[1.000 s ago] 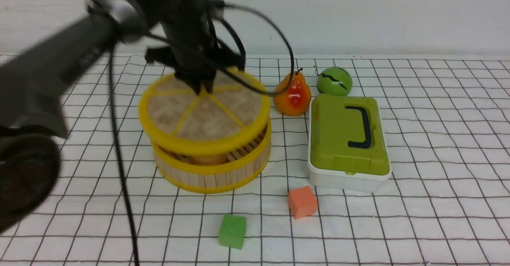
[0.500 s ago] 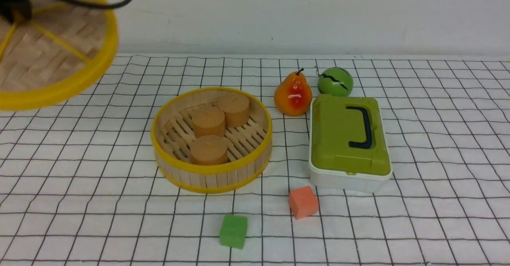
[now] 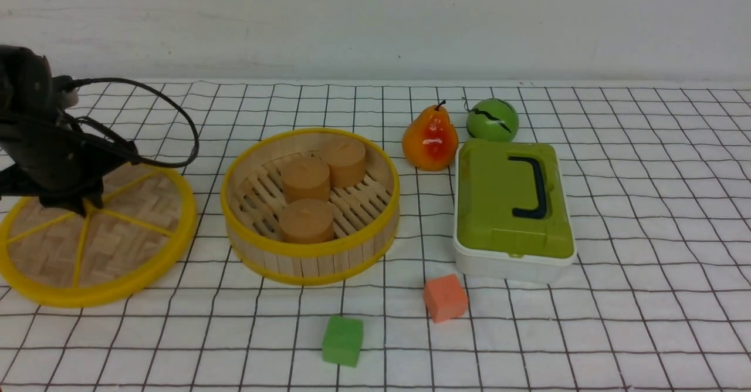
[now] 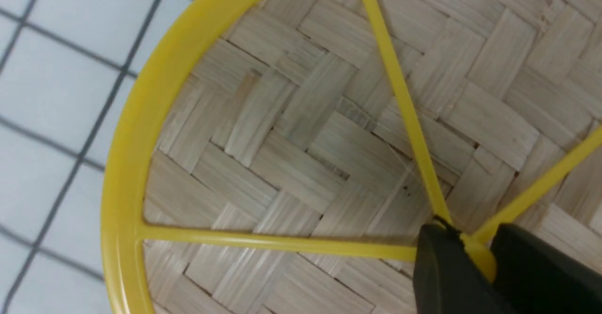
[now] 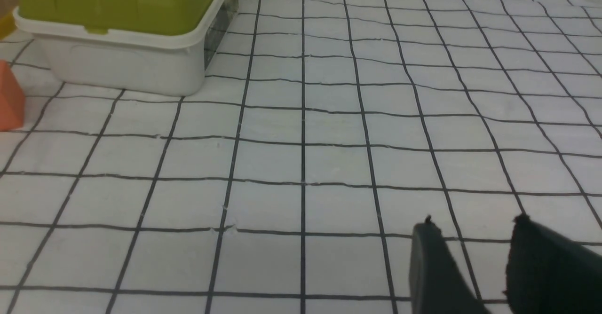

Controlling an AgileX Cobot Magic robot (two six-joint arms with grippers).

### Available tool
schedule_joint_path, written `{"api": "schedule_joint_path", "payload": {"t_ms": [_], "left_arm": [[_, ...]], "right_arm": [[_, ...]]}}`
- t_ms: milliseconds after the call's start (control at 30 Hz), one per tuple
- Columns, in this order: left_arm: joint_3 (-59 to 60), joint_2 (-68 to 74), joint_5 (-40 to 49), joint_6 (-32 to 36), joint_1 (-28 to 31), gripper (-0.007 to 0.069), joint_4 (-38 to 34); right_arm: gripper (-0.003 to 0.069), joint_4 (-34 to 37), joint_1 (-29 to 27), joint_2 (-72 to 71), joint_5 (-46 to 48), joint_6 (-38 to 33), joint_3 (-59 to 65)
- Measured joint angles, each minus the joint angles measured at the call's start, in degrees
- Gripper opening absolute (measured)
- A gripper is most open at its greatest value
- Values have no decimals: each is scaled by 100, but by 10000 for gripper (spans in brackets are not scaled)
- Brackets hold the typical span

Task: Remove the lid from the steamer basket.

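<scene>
We see the left gripper (image 3: pixel 82 207) clamped on the yellow central hub of the flat round woven-bamboo lid (image 3: pixel 111 245), its two black fingers (image 4: pixel 442 271) pressed on either side of that hub. The lid is off and sits low at the white black-gridded cloth (image 3: pixel 645 263), just left of the round wooden-slat steamer basket (image 3: pixel 311 260) and apart from it. The basket stands open, with three tan cylinders (image 3: pixel 306 220) on its slatted floor. The right gripper (image 5: pixel 472 231) hovers above the cloth, jaws apart, holding nothing.
</scene>
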Motion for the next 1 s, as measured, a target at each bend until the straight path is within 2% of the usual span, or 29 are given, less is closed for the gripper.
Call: {"api": "schedule_joint_path", "payload": {"t_ms": [100, 233, 300, 367, 467, 500, 533, 567, 633, 767, 833, 1000], "left_arm": [[0, 76, -141, -7, 0, 144, -21], [0, 42, -131, 11, 0, 255, -243], [0, -59, -73, 13, 0, 267, -338], [0, -361, -26, 13, 0, 242, -494], [58, -1335, -2, 238, 0, 99, -964], [58, -1335, -6, 265, 0, 89, -996], [112, -1871, 29, 506, 0, 22, -1232], [169, -2280, 82, 771, 0, -13, -1454], [252, -2688, 158, 1056, 0, -13, -1698], [1035, -4190, 259, 1897, 0, -13, -2773], [1293, -4499, 259, 2120, 0, -13, -3003], [2683, -5941, 230, 2916, 0, -13, -3910]], "right_arm": [[239, 0, 0, 0, 0, 0, 0], [239, 0, 0, 0, 0, 0, 0], [239, 0, 0, 0, 0, 0, 0], [239, 0, 0, 0, 0, 0, 0], [239, 0, 0, 0, 0, 0, 0], [239, 0, 0, 0, 0, 0, 0], [239, 0, 0, 0, 0, 0, 0], [239, 0, 0, 0, 0, 0, 0], [239, 0, 0, 0, 0, 0, 0], [239, 0, 0, 0, 0, 0, 0], [239, 0, 0, 0, 0, 0, 0], [239, 0, 0, 0, 0, 0, 0]]}}
